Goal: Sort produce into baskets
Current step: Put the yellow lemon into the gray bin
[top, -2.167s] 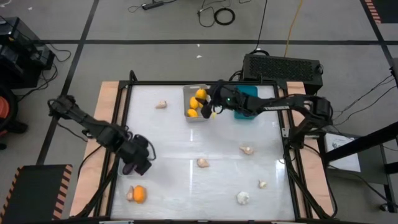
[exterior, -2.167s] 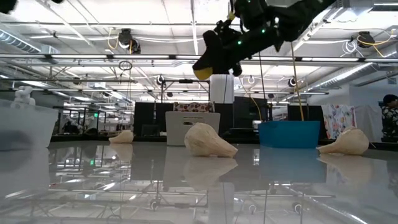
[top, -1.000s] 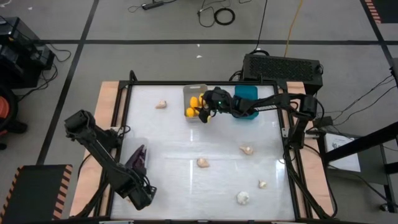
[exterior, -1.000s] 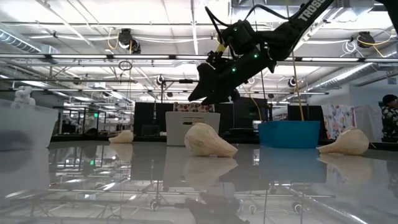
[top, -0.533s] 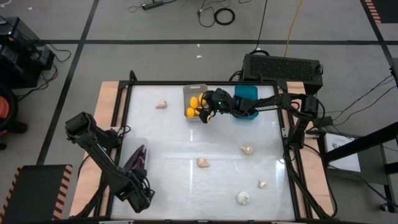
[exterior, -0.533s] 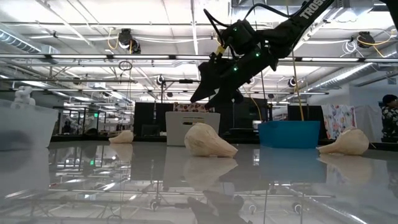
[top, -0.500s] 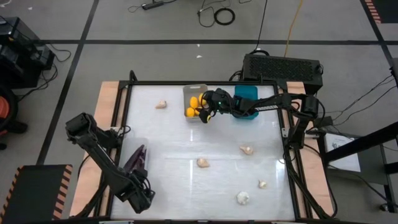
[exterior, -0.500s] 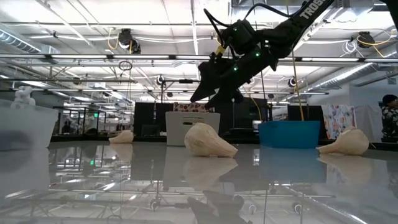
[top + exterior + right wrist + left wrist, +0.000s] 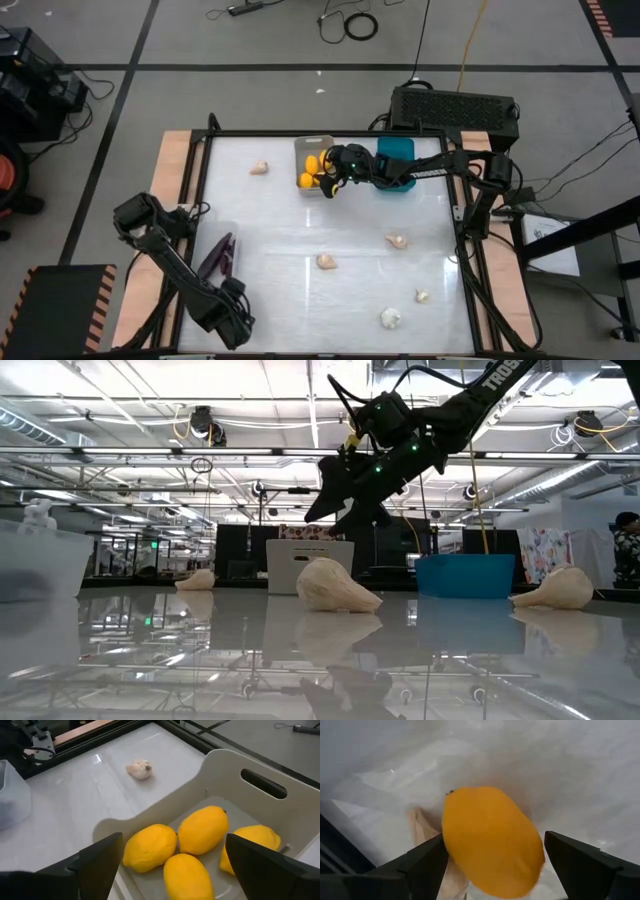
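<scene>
— Left wrist view first: what do we see nearest us?

— We see the left hand spread wide on either side of an orange fruit, not closed on it. A cream garlic bulb lies touching the fruit on the white counter. From the high view we place this left hand at the counter's near left corner.

— And just beyond it?

— We find the clear basket at the left edge, with a dark purple eggplant inside. Out on the counter we count loose bulbs: one near the middle, one to its right, two by the near right side, and one far left.

— Where is the other arm?

— We see the right hand hovering over the light grey basket at the far edge, holding nothing. In the right wrist view its fingers stand wide apart above four yellow fruits lying together in that basket. We see the teal basket just beside it, and the black vented box behind, off the counter.
</scene>
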You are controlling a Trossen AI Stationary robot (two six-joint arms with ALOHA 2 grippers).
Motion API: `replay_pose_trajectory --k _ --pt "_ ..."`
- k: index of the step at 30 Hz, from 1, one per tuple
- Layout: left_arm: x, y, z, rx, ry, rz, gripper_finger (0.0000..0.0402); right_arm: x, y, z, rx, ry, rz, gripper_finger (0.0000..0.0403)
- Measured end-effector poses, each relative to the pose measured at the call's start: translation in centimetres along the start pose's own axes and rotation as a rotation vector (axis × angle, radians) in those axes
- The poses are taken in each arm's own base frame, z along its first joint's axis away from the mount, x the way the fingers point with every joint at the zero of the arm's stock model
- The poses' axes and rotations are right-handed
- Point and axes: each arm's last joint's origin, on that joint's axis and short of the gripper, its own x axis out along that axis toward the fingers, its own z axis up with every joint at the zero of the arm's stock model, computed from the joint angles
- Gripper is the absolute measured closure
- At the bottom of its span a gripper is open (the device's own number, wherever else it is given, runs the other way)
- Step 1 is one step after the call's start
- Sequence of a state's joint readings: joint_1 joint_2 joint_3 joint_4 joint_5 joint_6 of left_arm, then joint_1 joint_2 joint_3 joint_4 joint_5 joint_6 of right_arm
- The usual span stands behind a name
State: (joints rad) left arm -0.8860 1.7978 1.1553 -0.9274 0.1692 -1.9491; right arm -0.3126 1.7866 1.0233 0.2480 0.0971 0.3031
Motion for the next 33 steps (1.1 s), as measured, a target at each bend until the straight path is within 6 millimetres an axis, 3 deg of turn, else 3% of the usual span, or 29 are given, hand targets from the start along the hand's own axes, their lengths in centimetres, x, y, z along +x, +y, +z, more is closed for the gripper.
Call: replay_pose_trajectory --k 9,19,24,30,33 --pt "1.0 -0.4 0.0 -0.002 -0.001 0.016 0.0074 -0.8 0.2 0.7 0.003 -0.019 0.032 0.0057" --pt "0.5 -0.2 0.5 0.034 0.030 0.044 0.0144 -1.8 0.4 1.6 0.005 -0.043 0.039 0.0057" --pt "-3.1 0.8 1.7 0.121 0.046 -0.010 0.0138 -2.2 0.5 2.0 0.031 -0.053 0.046 0.0057" --pt "-9.5 1.9 3.1 0.377 0.042 -0.341 0.0131 -3.5 0.9 2.9 0.039 -0.073 0.082 0.0057" --pt "-12.2 3.3 4.5 0.415 -0.064 -0.449 0.0131 -4.4 1.1 3.3 0.037 -0.080 0.090 0.0057"
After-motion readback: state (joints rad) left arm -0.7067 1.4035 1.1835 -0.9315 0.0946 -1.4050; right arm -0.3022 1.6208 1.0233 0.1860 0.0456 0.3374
